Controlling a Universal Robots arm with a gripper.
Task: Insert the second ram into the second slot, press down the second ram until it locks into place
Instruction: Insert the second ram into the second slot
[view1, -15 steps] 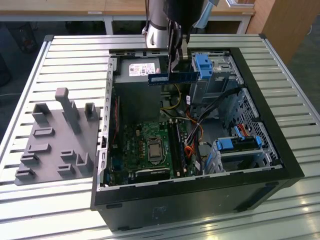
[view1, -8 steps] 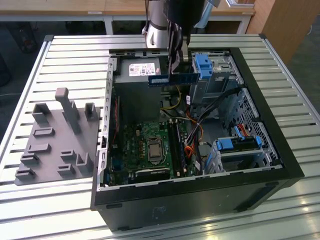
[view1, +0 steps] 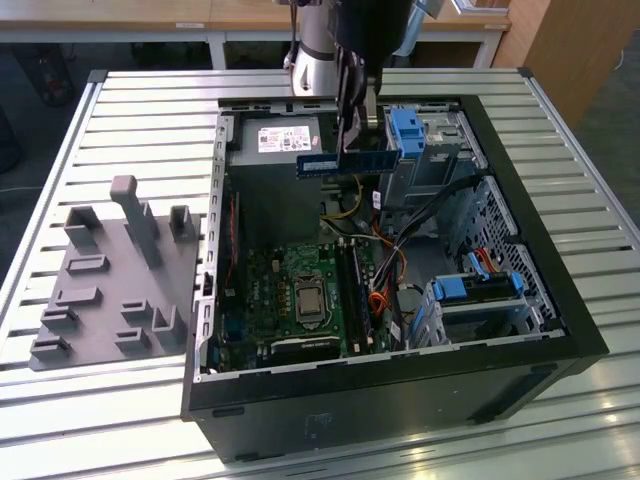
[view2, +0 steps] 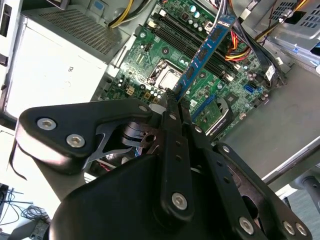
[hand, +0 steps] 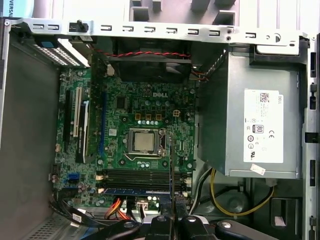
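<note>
While my pincer (view1: 349, 142) hangs over the open computer case (view1: 400, 405), its fingers are closed tight on the second ram (view1: 372, 159), gripping the blue strip near its middle. In the exterior view the strip lies level in the air, well above the motherboard (view1: 250, 290) and in front of the power supply (view1: 275, 140), touching nothing but my fingers.

In the second wrist view the second ram (view2: 204, 50) runs out from my pincer (view2: 172, 98) with its row of dark chips showing, and the green board lies far beneath it.

In the first wrist view I see the strip edge-on as a thin dark line (hand: 171, 170) rising from my pincer (hand: 172, 223). It crosses over the memory slots (hand: 135, 176) beside the processor socket (hand: 144, 141). Another blue strip (hand: 135, 190) already lies along one of those slots.

On the slatted desk (view1: 130, 110), a grey holder block (view1: 110, 280) sits just beside the case on the exterior view's left.
</note>
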